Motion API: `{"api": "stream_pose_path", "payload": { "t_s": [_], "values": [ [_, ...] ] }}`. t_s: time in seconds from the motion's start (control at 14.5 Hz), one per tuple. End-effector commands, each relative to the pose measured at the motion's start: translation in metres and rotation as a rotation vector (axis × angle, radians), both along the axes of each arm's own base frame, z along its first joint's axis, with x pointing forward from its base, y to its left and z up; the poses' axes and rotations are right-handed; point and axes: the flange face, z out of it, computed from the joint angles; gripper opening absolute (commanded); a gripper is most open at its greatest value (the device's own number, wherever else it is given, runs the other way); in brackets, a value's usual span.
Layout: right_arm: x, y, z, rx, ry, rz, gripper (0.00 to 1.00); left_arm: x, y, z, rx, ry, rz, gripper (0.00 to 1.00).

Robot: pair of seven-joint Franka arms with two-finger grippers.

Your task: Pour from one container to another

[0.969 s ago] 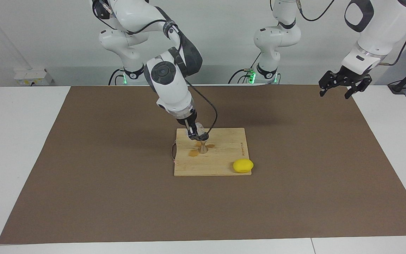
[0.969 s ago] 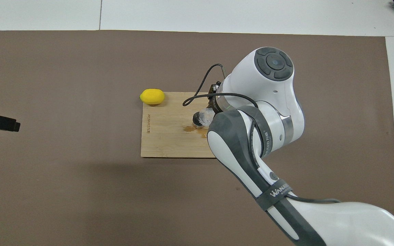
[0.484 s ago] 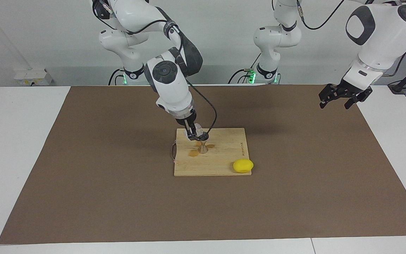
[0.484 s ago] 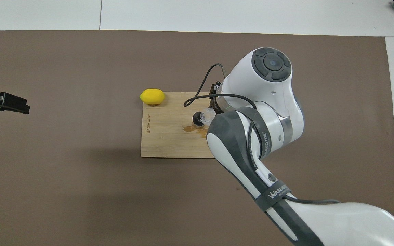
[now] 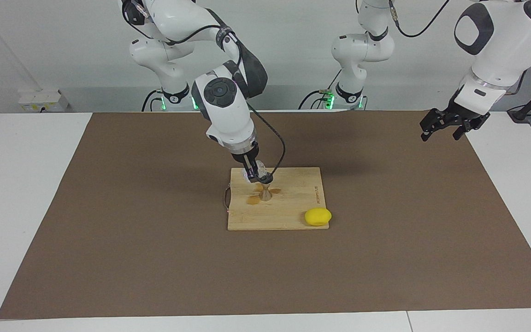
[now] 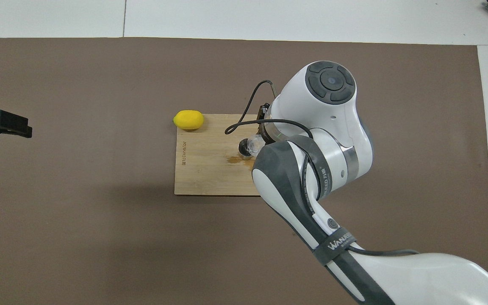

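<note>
Two arms at a surface (image 5: 26, 184) covered by a brown mat (image 5: 155, 240), on which a wooden cutting board (image 5: 293, 216) lies near the middle.

Right arm: the right gripper (image 5: 257, 175) is lowered over the board, its jaws clamped on the small clear glass cup (image 5: 259, 168). The cup is held tilted, directly above the mouth of the metal jigger (image 5: 265, 192); in the overhead view the cup (image 6: 256, 145) overlaps the jigger's dark rim (image 6: 244, 147). Whether cup and jigger touch cannot be told.

Jigger: hourglass-shaped, standing upright on the board, toward the right arm's end of it. A patch of amber liquid (image 5: 252, 200) lies on the wood just beside its foot, also toward the right arm's end.

Lemon (image 5: 318, 216): a yellow fruit resting at the board's corner farther from the robots, toward the left arm's end, well apart from the jigger.

Left arm: it waits, with the left gripper (image 5: 447, 127) raised over the mat's edge at its own end of the surface, jaws spread wide and holding nothing. In the overhead view only its dark tip (image 6: 2, 123) enters the picture.
</note>
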Motion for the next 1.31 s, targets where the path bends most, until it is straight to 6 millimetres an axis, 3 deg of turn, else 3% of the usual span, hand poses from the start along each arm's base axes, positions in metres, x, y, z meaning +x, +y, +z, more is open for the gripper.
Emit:
{"api": "stream_pose_path", "payload": {
  "t_s": [0.0,1.25],
  "values": [
    [0.0033,0.003,0.0031,-0.045,-0.008,-0.012,0.0,-0.0031,0.0076,0.0057,0.022,0.006,0.026,1.0],
    [-0.0037,0.011,0.0021,-0.088,-0.015,0.03,0.0,-0.0044,0.0164,0.0107,0.012,-0.015,0.07,1.0]
  ]
}}
